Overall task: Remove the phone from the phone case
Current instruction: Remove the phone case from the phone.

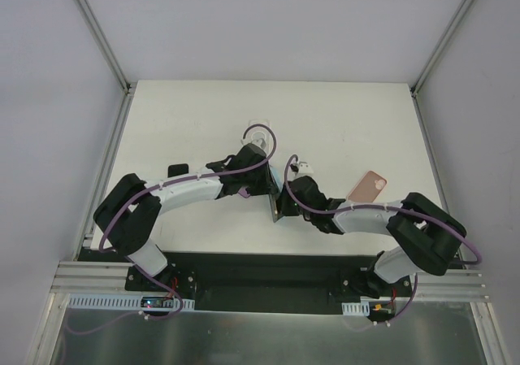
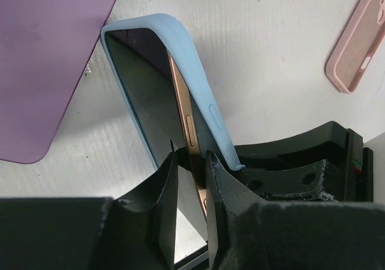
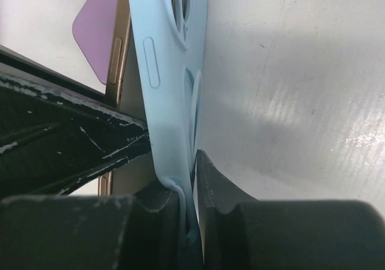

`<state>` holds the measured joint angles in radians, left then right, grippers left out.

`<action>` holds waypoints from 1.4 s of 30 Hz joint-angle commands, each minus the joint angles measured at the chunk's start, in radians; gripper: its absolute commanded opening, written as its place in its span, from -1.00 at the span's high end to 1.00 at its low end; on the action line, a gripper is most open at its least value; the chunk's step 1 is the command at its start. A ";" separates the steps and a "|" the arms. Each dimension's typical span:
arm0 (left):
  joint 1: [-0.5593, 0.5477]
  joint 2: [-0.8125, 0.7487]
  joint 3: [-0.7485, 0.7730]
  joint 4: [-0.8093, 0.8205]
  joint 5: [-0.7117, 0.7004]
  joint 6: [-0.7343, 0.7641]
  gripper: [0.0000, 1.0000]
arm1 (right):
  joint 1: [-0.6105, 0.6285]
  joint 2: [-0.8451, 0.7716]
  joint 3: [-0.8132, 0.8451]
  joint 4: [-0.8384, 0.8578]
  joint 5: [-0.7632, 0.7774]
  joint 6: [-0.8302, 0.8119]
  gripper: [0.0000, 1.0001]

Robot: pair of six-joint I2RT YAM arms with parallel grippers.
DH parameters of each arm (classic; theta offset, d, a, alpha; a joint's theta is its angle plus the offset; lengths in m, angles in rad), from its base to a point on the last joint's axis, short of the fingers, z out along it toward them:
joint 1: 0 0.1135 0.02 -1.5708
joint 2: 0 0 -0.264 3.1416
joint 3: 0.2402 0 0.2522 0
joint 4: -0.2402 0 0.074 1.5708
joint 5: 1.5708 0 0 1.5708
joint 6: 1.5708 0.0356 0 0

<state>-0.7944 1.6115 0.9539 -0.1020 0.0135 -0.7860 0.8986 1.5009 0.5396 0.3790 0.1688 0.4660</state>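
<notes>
Left wrist view: at bottom centre the left gripper (image 2: 191, 162) clamps the gold phone (image 2: 185, 122), whose lower end its fingers (image 2: 159, 204) hide. The blue case (image 2: 195, 59), peeled partly off, caps the far end. The right gripper (image 3: 194, 165) pinches the case's stretched edge. Top view: the arms (image 1: 195, 190) largely hide both, mid-frame.

Top camera high behind near edge, looking down over whole bench (image 1: 203, 113). 2 wrist cameras close-up, sharing blue case (image 2: 189, 59).
</notes>
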 commanded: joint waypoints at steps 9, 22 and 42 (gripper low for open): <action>0.055 0.073 -0.109 -0.479 -0.098 0.189 1.00 | 0.054 0.128 0.402 -0.911 0.378 0.186 0.97; 0.054 0.139 -0.122 -0.504 -0.079 0.173 0.78 | 0.100 0.116 0.425 -0.950 0.393 0.227 0.97; -0.008 0.408 -0.014 -0.528 -0.184 0.090 0.61 | 0.092 0.056 0.399 -0.833 0.334 0.241 0.97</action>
<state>-0.7826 1.7592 1.0775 -0.2703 0.0841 -0.7746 1.0100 1.6447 0.9508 -0.3367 0.4038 0.7067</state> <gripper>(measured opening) 0.280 0.141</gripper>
